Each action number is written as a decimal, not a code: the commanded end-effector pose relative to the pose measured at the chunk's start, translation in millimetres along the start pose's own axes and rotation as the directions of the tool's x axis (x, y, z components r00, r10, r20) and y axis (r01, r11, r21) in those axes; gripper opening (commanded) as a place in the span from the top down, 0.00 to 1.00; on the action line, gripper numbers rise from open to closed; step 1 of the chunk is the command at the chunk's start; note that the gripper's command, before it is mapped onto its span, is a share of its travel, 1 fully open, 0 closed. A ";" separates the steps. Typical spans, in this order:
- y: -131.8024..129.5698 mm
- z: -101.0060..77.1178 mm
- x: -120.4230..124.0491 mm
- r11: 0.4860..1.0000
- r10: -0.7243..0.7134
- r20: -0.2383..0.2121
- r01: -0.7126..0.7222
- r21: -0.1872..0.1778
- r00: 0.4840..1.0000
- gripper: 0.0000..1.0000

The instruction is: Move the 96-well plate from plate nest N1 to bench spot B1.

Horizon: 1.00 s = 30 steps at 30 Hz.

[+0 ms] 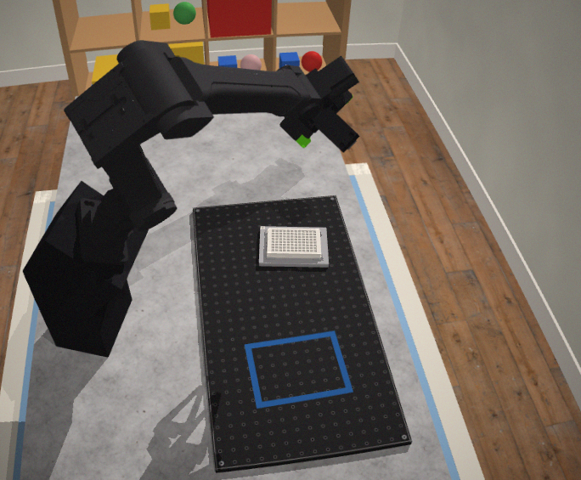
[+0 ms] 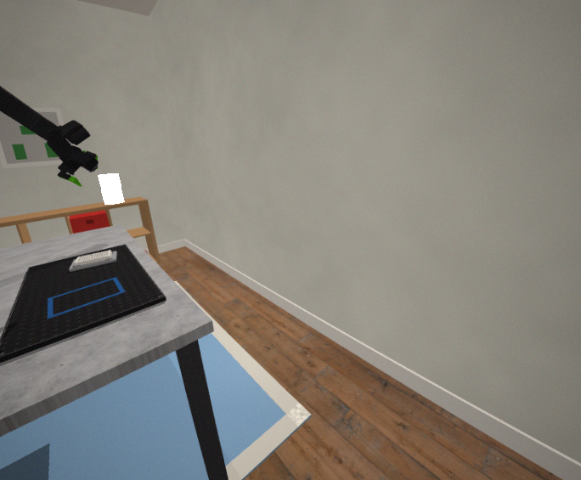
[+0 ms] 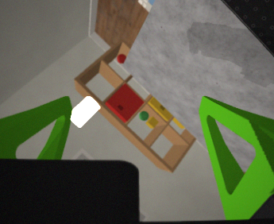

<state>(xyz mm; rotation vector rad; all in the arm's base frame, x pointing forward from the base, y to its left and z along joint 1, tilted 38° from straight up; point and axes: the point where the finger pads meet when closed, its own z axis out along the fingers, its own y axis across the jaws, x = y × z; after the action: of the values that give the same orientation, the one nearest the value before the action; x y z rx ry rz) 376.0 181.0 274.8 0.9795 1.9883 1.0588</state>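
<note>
The pincer point(image 3: 136, 140) hung high in the air with its green fingers spread fully apart and nothing between them. Seen from above, it was beyond the far edge of the black perforated deck point(image 1: 227, 308), over the grey desk point(image 1: 151, 373) and well apart from the plate.

The white 96-well plate point(image 1: 294, 242) sat flat and right way up in the grey plate nest point(image 1: 267, 261), on the far half of the deck. The blue taped outline point(image 1: 252, 378) lay on the near half of the same deck, well apart from the nest, with only bare deck inside it.

Past the pincer, a wooden shelf unit point(image 1: 64, 14) stood against the wall, holding a red box point(image 1: 239, 5), a green ball point(image 1: 184, 13) and yellow blocks.
</note>
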 end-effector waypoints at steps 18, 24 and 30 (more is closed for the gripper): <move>-56.4 60.3 -35.3 0.927 -0.293 0.071 0.265 0.266 0.954 0.00; -53.0 75.4 -36.7 0.873 -0.390 0.050 0.352 0.337 0.920 0.00; -73.6 89.7 -58.4 0.813 -0.459 0.052 0.396 0.426 0.887 0.00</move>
<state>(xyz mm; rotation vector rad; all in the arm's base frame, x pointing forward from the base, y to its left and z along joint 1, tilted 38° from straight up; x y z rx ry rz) 436.9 137.5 165.7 0.7819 2.2286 0.3322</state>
